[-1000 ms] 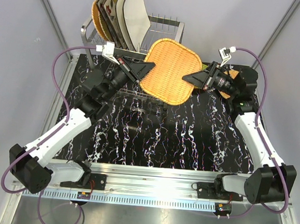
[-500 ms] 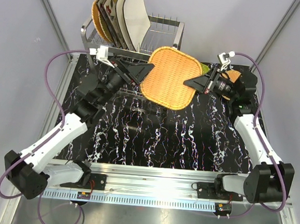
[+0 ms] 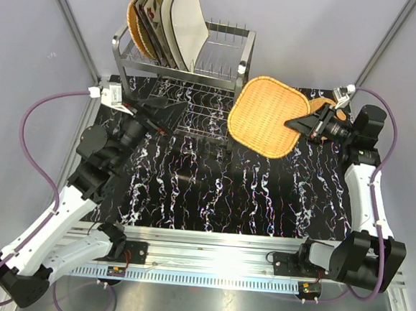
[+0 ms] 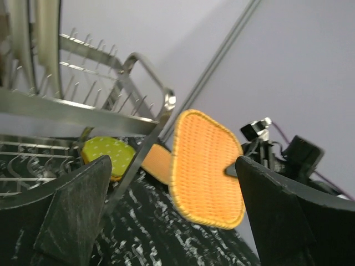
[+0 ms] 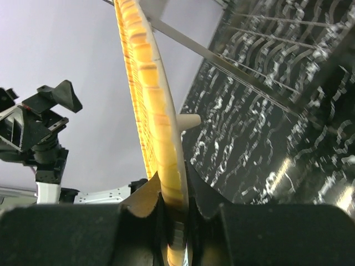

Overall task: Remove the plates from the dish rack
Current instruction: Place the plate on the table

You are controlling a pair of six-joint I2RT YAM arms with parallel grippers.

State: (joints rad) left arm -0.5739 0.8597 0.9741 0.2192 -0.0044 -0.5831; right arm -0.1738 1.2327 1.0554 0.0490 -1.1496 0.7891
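The steel dish rack stands at the back with cream square plates and a wicker plate upright on its top left. A large orange wicker plate hangs tilted above the table to the right of the rack. My right gripper is shut on its right rim; the wrist view shows the rim pinched between the jaws. My left gripper is open and empty in front of the rack. Its wrist view shows that plate well beyond the open fingers.
A small green dotted plate and a small orange wicker plate lie on the black marbled table to the right of the rack. That orange plate sits just behind my right gripper. A rack post crosses the left wrist view.
My left gripper opened, let go of the wicker plate and drew back to the left. My right gripper carried the plate to the right, away from the rack.
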